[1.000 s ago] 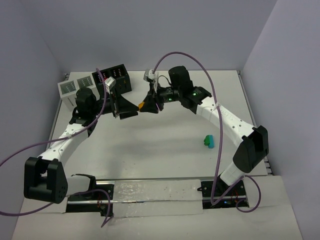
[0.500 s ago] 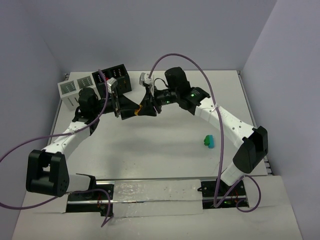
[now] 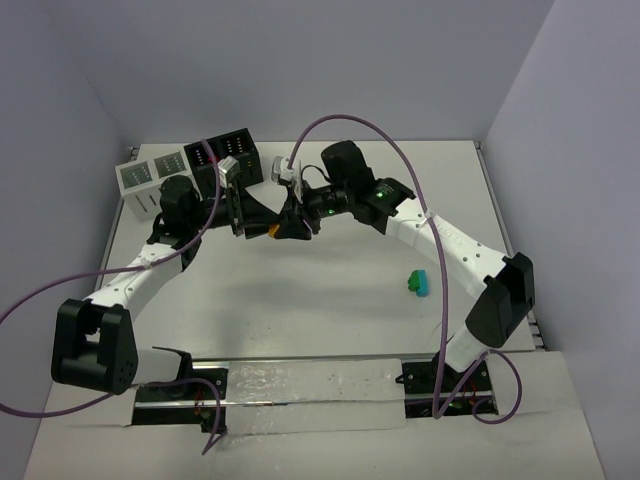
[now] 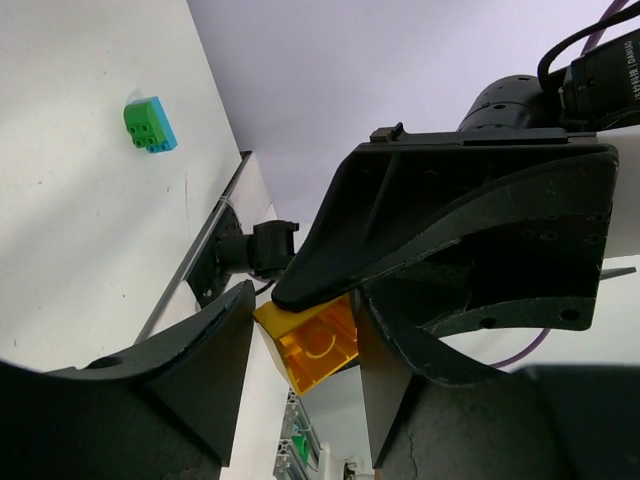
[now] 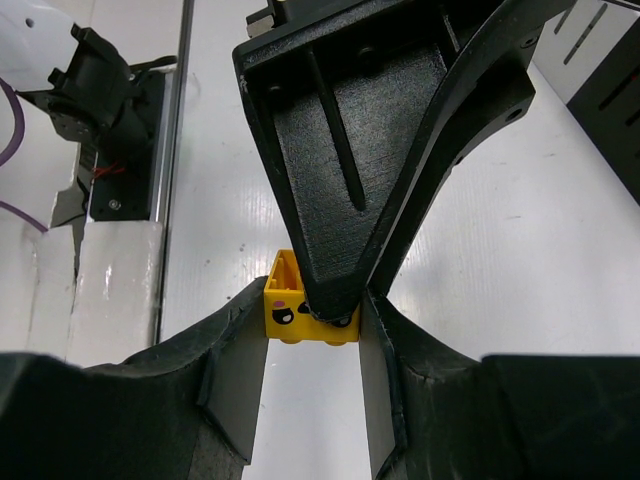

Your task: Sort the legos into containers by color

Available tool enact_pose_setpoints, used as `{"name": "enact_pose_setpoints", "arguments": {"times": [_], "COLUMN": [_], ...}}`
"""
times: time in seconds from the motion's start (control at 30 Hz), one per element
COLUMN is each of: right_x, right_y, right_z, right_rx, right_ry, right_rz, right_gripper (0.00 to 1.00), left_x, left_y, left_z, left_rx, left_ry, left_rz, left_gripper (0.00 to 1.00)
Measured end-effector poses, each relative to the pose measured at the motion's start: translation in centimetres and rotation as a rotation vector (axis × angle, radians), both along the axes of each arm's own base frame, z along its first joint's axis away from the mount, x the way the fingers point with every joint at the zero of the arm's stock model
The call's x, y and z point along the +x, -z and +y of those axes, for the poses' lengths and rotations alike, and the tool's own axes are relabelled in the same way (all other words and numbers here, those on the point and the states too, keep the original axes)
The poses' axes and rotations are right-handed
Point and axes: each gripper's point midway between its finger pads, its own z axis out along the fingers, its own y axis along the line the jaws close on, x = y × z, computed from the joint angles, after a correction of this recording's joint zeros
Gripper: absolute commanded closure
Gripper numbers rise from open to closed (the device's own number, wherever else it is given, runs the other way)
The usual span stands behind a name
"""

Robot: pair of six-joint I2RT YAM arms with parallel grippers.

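A yellow lego (image 3: 274,230) with a painted face hangs in the air between the two arms, over the table's back left. My right gripper (image 3: 284,226) is shut on it, and its pads press the brick's two sides (image 5: 285,312). My left gripper (image 3: 266,226) faces it from the left, open, with its jaws around the same brick (image 4: 310,350). One pad lies against the brick and a narrow gap shows at the other. A green-and-teal lego (image 3: 417,284) lies on the table to the right, also seen in the left wrist view (image 4: 150,124).
The black container (image 3: 228,160) and the white container (image 3: 150,175) stand side by side at the back left, just behind the left gripper. Purple cables loop over both arms. A metal rail (image 5: 185,120) runs along the table's near edge.
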Motion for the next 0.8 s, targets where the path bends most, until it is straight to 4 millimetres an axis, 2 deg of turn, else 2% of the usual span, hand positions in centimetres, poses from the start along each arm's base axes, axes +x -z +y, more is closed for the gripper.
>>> {"name": "enact_pose_setpoints", "arguments": {"times": [0.13, 0.23, 0.33, 0.57, 0.63, 0.77, 0.8], "right_x": [0.21, 0.36, 0.44, 0.7, 0.85, 0.88, 0.89], "right_y": [0.11, 0.14, 0.16, 0.41, 0.45, 0.51, 0.53], "right_z": [-0.08, -0.11, -0.13, -0.26, -0.29, -0.27, -0.27], "right_rx": [-0.007, -0.009, -0.011, -0.023, -0.026, -0.029, -0.03], "right_ry": [0.011, 0.017, 0.021, 0.032, 0.035, 0.037, 0.038], "right_rz": [-0.005, -0.01, -0.012, -0.022, -0.031, -0.035, -0.036], "right_gripper": [1.0, 1.0, 1.0, 1.0, 0.97, 0.82, 0.72], "left_x": [-0.09, -0.2, -0.33, -0.45, -0.41, -0.41, -0.41], "left_y": [0.23, 0.57, 0.86, 0.71, 0.6, 0.66, 0.67], "left_z": [-0.08, -0.14, -0.21, -0.39, -0.4, -0.4, -0.4], "left_rx": [0.009, 0.02, 0.03, 0.034, 0.034, 0.035, 0.035], "left_ry": [0.005, 0.009, 0.014, 0.021, 0.019, 0.018, 0.018], "left_rz": [-0.009, -0.009, -0.005, -0.013, -0.01, -0.005, -0.005], "left_gripper": [0.3, 0.28, 0.32, 0.56, 0.67, 0.88, 0.94]}}
